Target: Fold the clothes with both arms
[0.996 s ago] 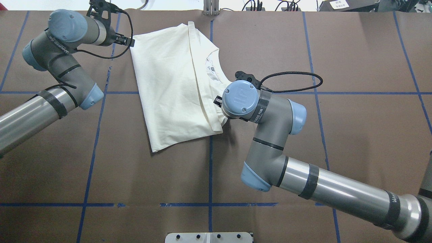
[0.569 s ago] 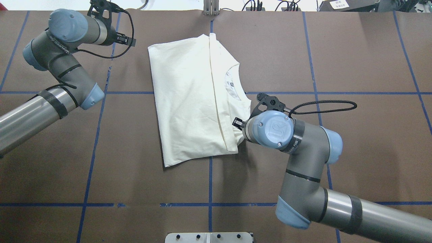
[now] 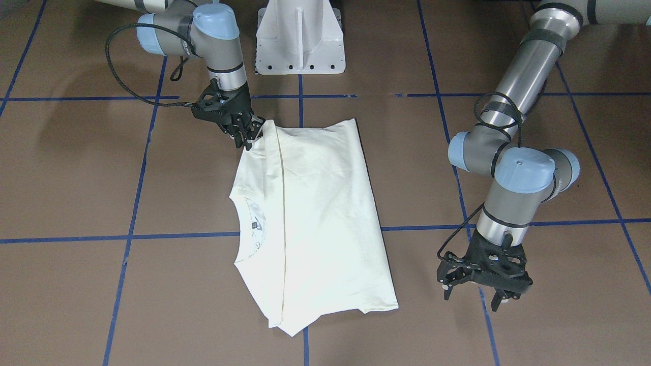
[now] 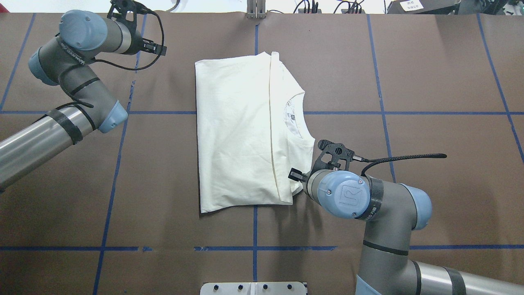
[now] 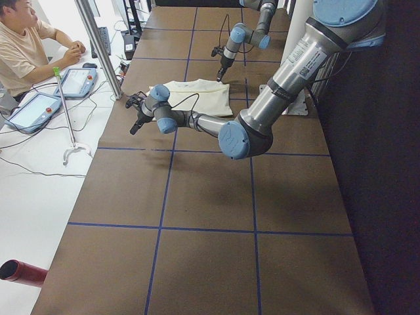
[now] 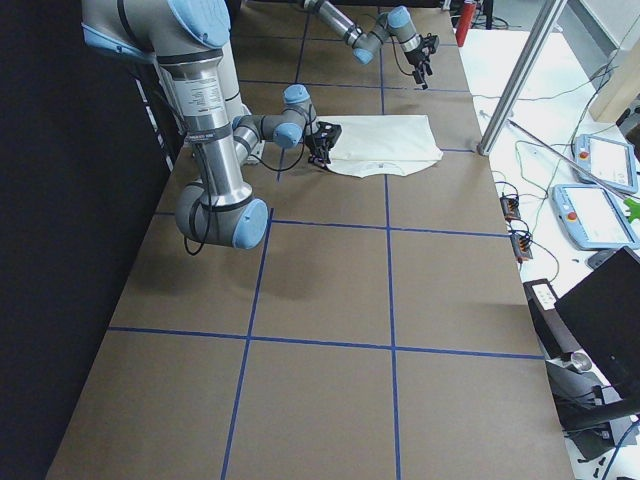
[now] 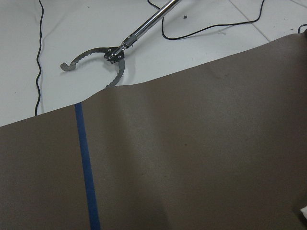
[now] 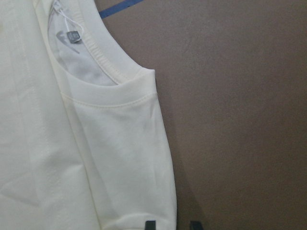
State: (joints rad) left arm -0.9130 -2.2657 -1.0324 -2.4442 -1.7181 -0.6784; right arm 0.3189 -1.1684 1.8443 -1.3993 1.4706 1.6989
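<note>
Front-facing: one shirt (image 3: 315, 213) lies folded lengthwise on the brown worktop (image 3: 101, 178), plain side up. The right gripper (image 3: 245, 136) is narrow, opening, letting go of the shirt's 11 o'clock corner. The left gripper (image 3: 473, 297) is spread wide and holds nothing, at the shirt's 4 o'clock and apart from it.
Overhead: two arms, the left arm (image 4: 77, 82) and the right arm (image 4: 380, 229). The neck opening (image 4: 294, 121) faces 3 o'clock. The right gripper is at the shirt's 5 o'clock corner, the left at 10 o'clock, well apart.
Exterior left: only this view shows one seated person (image 5: 26, 39), at 10 o'clock, beside two teach pendants (image 5: 75, 82).
Exterior right: the shirt lies between the two grippers.
Left wrist: one blue tape line (image 7: 86, 167); one metal grabber tool (image 7: 96, 60) lies on the floor (image 7: 192, 28) at 11 o'clock.
Right wrist: one neck label (image 8: 72, 36); two fingertips (image 8: 150, 224) at 6 o'clock, one on the hem.
</note>
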